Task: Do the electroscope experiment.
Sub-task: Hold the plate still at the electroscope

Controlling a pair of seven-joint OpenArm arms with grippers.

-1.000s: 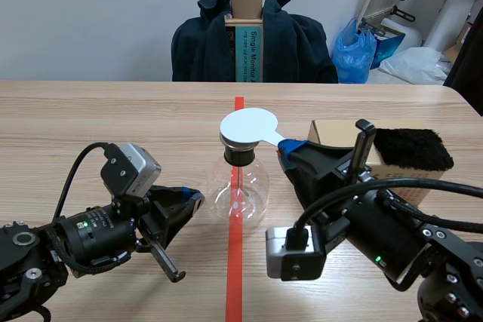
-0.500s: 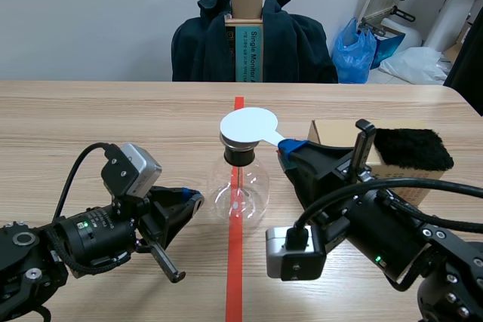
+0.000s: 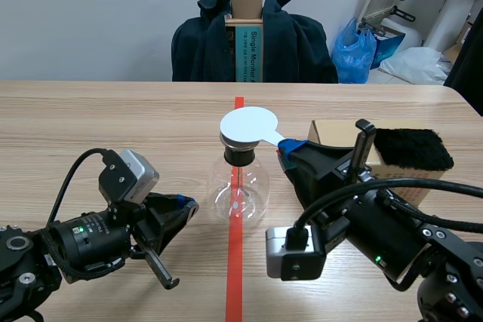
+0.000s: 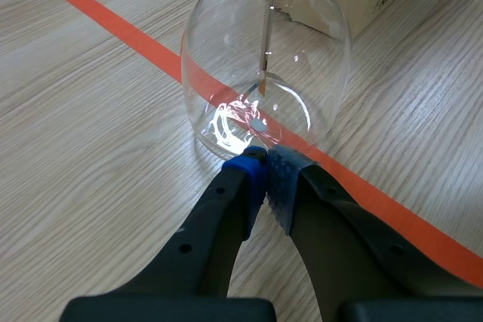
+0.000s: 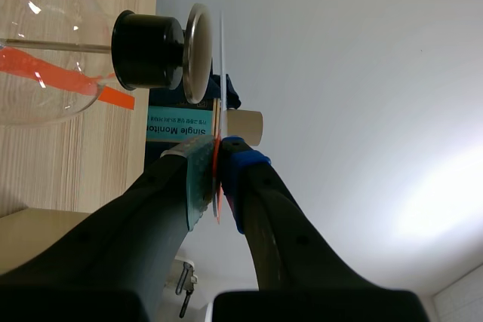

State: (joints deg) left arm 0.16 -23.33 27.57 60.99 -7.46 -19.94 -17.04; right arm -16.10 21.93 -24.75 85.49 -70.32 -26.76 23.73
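Note:
The electroscope is a clear glass flask (image 3: 238, 190) with a black stopper (image 3: 239, 154), standing on the orange tape line. A white round paddle (image 3: 249, 126) lies flat over its top, and my right gripper (image 3: 290, 147) is shut on the paddle's handle. In the right wrist view the thin paddle (image 5: 222, 73) sits edge-on just beyond the metal plate (image 5: 198, 54) on the stopper (image 5: 147, 50), gripped between my right gripper (image 5: 217, 156). My left gripper (image 4: 264, 164) is shut on nothing, its tips close to the flask (image 4: 264, 73) at its base. In the scene view my left gripper (image 3: 185, 203) lies low beside the flask.
A cardboard box (image 3: 332, 133) with a black furry pad (image 3: 411, 148) on it stands behind my right arm. A chair draped with a dark jacket (image 3: 253, 39) is beyond the table's far edge. Bare table lies to the left.
My left arm has drawn back slightly toward the near left, away from the flask. The right arm and the paddle have kept still.

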